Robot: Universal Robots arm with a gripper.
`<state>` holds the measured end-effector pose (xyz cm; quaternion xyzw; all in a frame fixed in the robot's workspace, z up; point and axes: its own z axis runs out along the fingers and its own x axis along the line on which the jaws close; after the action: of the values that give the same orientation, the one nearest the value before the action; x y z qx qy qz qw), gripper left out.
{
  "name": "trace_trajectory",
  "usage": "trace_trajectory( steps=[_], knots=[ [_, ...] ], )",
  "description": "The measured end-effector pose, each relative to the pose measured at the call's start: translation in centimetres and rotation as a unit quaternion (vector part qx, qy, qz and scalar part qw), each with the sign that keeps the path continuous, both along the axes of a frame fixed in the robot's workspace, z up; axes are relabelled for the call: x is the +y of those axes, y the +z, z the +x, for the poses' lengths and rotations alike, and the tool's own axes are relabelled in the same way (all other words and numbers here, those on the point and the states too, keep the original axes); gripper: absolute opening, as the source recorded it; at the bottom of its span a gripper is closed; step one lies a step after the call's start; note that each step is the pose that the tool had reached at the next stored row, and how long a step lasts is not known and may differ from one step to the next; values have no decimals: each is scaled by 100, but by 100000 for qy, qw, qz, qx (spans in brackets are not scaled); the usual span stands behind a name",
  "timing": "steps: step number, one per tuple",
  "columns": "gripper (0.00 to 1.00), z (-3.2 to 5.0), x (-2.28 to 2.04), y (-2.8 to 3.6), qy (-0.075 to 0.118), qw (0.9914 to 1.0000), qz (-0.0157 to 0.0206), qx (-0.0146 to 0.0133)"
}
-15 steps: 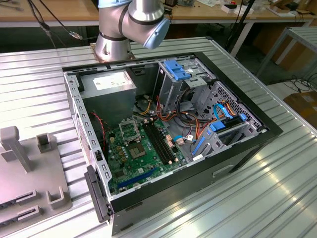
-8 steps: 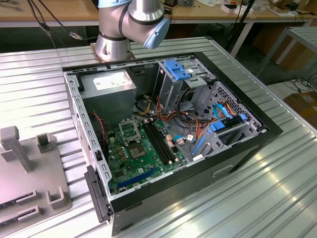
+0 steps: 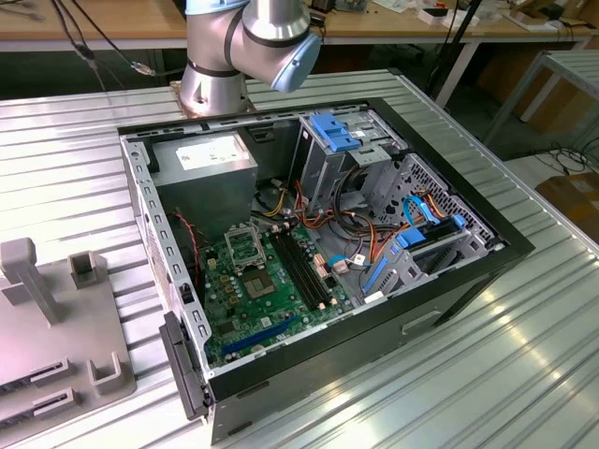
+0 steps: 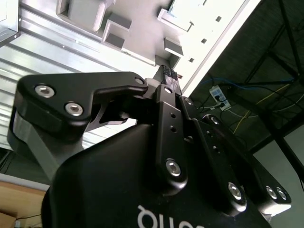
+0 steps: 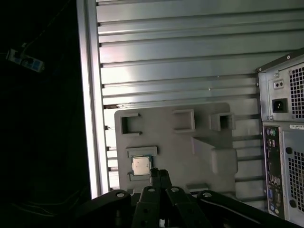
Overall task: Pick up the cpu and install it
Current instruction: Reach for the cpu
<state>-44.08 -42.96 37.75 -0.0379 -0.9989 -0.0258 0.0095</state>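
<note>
The cpu (image 5: 140, 166) is a small pale silvery square lying flat in a recess of the grey fixture plate (image 5: 190, 152), seen in the first wrist view. My gripper (image 5: 159, 175) hangs high above the plate, its black fingers pressed together with nothing between them, their tips lined up just beside the cpu. In the second wrist view the gripper (image 4: 167, 76) points at the same grey plate (image 4: 142, 28). The metal-framed socket (image 3: 245, 245) sits on the green motherboard inside the open computer case (image 3: 487, 245).
The grey fixture plate (image 3: 56, 327) with upright blocks lies at the exterior view's left of the case, on the ribbed metal table (image 3: 524, 355). The arm's base (image 3: 217, 79) stands behind the case. Cables and blue drive brackets (image 3: 337, 131) crowd the case's far side.
</note>
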Motion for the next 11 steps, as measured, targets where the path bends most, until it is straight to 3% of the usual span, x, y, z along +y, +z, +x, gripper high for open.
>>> trace_trajectory(
  steps=[2,4,8,11],
  knots=[
    [11,-26,0,-5,-35,99999,45,318],
    [11,-76,-17,-22,-33,99999,93,333],
    [11,-111,-90,-90,87,99999,187,332],
    [11,-140,-108,-149,111,99999,191,329]
  ],
)
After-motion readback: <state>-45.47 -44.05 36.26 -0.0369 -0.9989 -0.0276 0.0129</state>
